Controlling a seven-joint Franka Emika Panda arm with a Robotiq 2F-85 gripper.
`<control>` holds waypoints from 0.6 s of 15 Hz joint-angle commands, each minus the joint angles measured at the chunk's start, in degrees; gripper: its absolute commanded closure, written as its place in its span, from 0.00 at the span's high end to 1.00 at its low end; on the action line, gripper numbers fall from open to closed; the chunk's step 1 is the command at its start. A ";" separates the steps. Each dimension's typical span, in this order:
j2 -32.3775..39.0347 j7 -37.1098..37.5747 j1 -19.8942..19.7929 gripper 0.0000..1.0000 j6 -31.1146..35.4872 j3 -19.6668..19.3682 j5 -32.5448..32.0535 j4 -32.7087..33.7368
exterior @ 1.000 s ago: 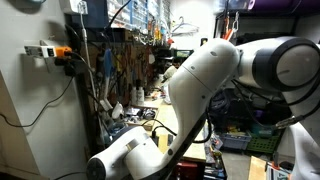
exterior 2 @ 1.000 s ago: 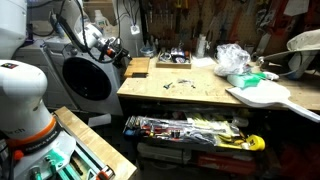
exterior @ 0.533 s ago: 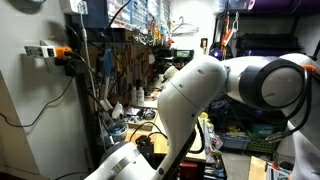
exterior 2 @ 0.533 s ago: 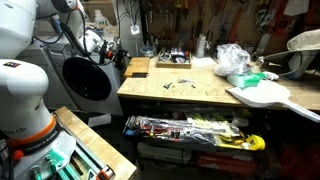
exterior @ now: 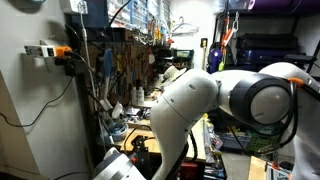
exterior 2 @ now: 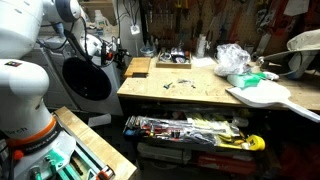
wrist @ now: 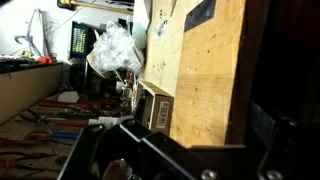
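Observation:
My gripper (exterior 2: 112, 50) hangs off the left end of a wooden workbench (exterior 2: 200, 92), just left of a small wooden block (exterior 2: 138, 67) on the bench corner. In the wrist view the picture is turned on its side. The light wood surface (wrist: 200, 70) fills the space between my dark fingers (wrist: 200, 140), which stand apart with nothing held. A small cardboard box with a barcode (wrist: 157, 108) and a crumpled clear plastic bag (wrist: 115, 50) lie beyond. In an exterior view the gripper shows beside my white arm (exterior: 215, 100).
On the bench are a light wooden tray of tools (exterior 2: 173, 59), small metal parts (exterior 2: 178, 84), the plastic bag (exterior 2: 232, 58) and a white shaped board (exterior 2: 262, 96). An open drawer of tools (exterior 2: 190, 130) sticks out below. A round white machine (exterior 2: 85, 80) stands beside the gripper.
My arm's upper links have swung down and across in an exterior view. The gripper has barely shifted near the bench end. Nothing was grasped.

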 commanded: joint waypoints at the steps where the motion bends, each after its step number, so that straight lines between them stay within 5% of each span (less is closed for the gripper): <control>1: 3.99 -1.05 0.76 1.00 -2.75 -0.49 -3.09 4.11; 7: 5.97 -0.19 0.64 1.00 -2.90 -0.85 -6.40 6.01; 8: 5.92 0.05 0.55 0.95 -2.78 -0.80 -6.79 5.97; 9: 5.90 0.24 0.60 0.73 -2.91 -0.83 -7.21 6.07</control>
